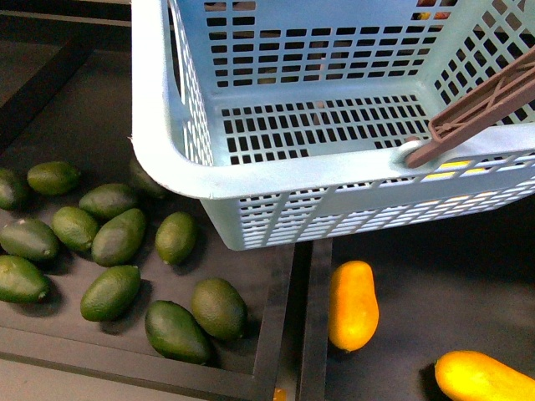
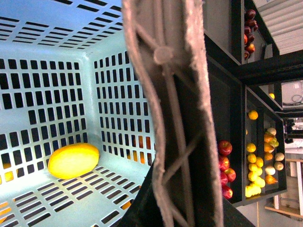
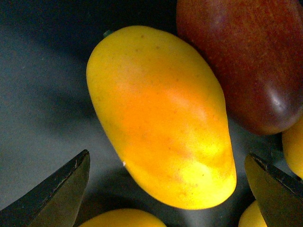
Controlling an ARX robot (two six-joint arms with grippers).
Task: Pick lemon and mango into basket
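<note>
The pale aqua basket (image 1: 209, 180) hangs across the top of the front view, its brown handle (image 1: 485, 104) swung up at the right. My left gripper (image 2: 175, 208) is shut on that handle (image 2: 175, 118), mostly hidden behind it. The yellow lemon (image 2: 73, 161) lies on the basket's slotted floor (image 2: 57, 203). In the right wrist view my right gripper (image 3: 166, 156) is open, one dark finger (image 3: 52, 194) on each side of an orange-yellow mango (image 3: 161, 118), not touching it. Two mangoes (image 1: 352, 304) (image 1: 481, 376) lie below the basket in the front view, where neither gripper shows.
Several dark green oval fruits (image 1: 117, 238) fill a black tray (image 1: 267, 334) at the lower left. A dark red fruit (image 3: 246, 61) presses against the mango, with more yellow fruit around it. Shelves of red apples (image 2: 225, 165) and yellow fruit (image 2: 258, 165) stand beyond the basket.
</note>
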